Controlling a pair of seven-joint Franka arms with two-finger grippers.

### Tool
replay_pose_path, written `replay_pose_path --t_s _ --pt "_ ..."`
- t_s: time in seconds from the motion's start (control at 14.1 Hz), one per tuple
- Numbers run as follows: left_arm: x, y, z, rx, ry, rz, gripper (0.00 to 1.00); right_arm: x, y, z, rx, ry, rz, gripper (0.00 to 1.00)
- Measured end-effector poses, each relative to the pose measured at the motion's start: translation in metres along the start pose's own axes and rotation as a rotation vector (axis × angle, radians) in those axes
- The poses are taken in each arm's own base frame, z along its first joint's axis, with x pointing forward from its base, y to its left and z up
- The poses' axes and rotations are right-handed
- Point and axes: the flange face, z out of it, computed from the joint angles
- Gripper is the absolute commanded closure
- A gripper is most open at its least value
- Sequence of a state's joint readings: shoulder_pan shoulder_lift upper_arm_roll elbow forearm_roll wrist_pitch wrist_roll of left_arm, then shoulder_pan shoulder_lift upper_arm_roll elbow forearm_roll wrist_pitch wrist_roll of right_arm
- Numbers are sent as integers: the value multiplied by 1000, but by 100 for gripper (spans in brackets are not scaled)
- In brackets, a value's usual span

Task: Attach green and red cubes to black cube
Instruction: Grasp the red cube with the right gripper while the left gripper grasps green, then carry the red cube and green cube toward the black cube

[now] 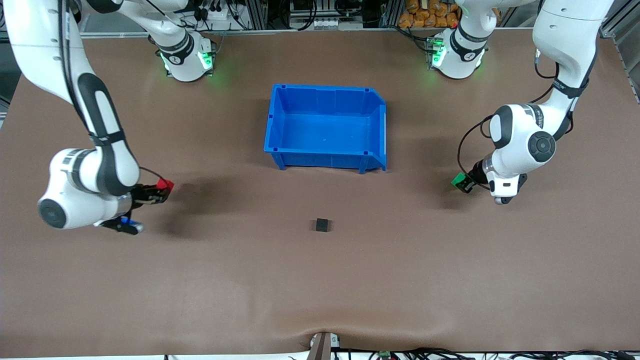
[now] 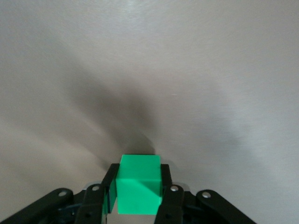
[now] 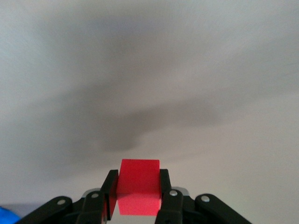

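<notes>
- Black cube (image 1: 323, 225): small, matte, sharp-edged solid resting alone on the brown, cloth-like surface (image 1: 320, 290), nearer to the front camera than the blue bin (image 1: 372, 162).
- Blue bin: glossy moulded plastic, rectangular and open-topped, with a smooth floor; it sits between the two arm bases and the black cube.
- Left end effector (image 1: 465, 183): raised over the surface toward the left arm's end, away from the black cube; its two black fingers (image 2: 169, 191) pinch the green cube (image 2: 139, 184) by two facing sides.
- Right end effector (image 1: 161, 190): raised over the surface toward the right arm's end; its fingers (image 3: 166, 190) press on two facing sides of the red cube (image 3: 138, 186), a smooth, plain-faced solid.
</notes>
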State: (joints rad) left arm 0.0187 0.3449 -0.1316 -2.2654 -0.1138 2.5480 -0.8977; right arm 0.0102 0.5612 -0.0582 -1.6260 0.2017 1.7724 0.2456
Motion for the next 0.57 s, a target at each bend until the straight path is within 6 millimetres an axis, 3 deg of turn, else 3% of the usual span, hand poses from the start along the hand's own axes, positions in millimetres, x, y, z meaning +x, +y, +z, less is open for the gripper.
replay_pose_path --t_s 0.07,0.21,0.42,0.57 --pt "-11 16 -5 -15 6 -57 100 -1 -7 -17 46 14 65 100" --pt "-37 50 -17 -50 17 -140 100 -3 -24 -25 151 -14 215 100" --pt "-60 95 -39 -115 26 -277 100 1 -51 -12 210 -13 431 100" --pt "-71 126 -49 -149 19 -347 100 1 -84 1 242 12 554 100"
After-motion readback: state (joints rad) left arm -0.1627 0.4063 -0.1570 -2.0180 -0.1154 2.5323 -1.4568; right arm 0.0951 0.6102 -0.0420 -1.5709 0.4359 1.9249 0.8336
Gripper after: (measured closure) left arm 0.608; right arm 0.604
